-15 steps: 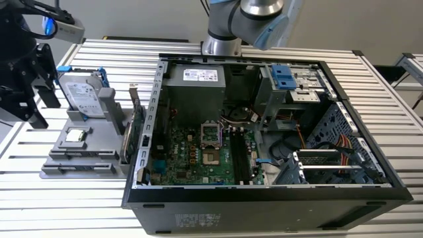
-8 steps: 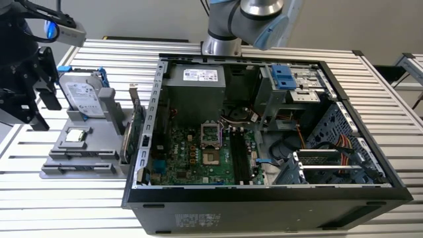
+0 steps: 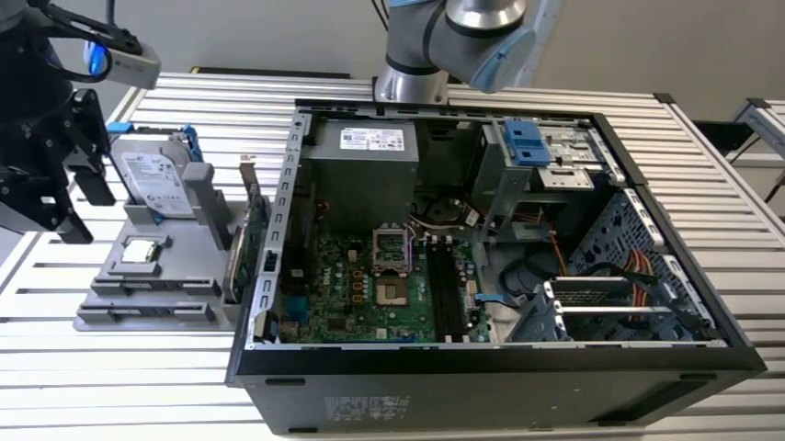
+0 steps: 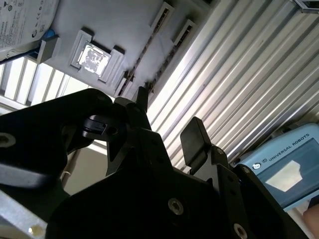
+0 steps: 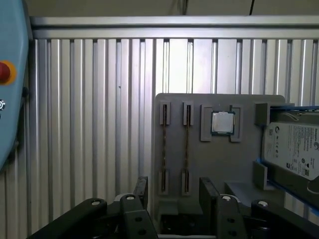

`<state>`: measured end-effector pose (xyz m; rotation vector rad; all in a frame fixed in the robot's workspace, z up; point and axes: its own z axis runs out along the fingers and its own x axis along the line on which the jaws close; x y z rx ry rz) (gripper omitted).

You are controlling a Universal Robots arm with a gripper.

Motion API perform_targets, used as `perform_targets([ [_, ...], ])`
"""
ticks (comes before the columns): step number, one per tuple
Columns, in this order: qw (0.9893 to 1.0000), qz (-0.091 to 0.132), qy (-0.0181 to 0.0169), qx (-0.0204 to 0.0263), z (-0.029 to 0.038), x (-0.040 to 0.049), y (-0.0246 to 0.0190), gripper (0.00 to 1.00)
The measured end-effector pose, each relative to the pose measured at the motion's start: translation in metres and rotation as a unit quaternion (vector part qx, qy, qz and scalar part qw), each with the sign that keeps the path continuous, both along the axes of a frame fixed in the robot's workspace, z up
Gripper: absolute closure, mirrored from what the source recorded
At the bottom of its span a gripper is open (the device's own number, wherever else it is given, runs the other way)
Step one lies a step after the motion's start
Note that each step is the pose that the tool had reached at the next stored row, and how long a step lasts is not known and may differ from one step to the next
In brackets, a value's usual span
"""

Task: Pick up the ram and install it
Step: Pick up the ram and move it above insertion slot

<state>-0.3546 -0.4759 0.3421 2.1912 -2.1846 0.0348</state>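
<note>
Hovers with open, empty hand near the ram, on edge in a tray slot beside the case. Seems at the start: pickup and install both left.

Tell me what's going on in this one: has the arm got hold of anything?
Nothing is held. The arm's gripper hangs open and empty over the grey parts holder, which sits on the slatted table beside the open computer case. Its fingers are nearest the two ram sticks, which stand on edge in the holder's slots, alongside a processor chip and a hard drive. No ram has been lifted out yet.
</note>
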Motion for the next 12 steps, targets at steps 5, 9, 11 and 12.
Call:
perform_targets([
  [5,1.0000,0.000,0.0001,-0.0009,-0.0034,0.0000,0.0010,0.00],
  [9,1.0000,0.000,0.0000,-0.0018,-0.0069,0.0000,0.0023,0.00],
  [11,1.0000,0.000,0.0000,-0.0023,-0.0087,0.0000,0.0030,0.00],
  [12,1.0000,0.000,0.0001,-0.0026,-0.0095,0.0000,0.0034,0.00],
])
